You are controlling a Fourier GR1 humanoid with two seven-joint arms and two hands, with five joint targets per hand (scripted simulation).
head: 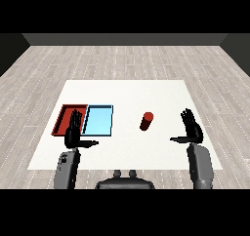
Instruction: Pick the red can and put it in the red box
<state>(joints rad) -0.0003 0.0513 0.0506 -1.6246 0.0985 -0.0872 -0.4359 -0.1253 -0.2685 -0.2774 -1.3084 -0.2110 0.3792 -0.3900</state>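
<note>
no brand, label or writing can be made out on the red can (146, 121), which is seen standing upright on the white table (127, 91), well apart to the right of the light blue tray (98, 121) and the red tray (65, 118) lying side by side. the left hand (73, 134) is held up over the red tray's near edge with fingers straight and thumb stretched sideways, nothing being gripped. the right hand (191, 129) is likewise held open and empty, right of the can and apart from it.
</note>
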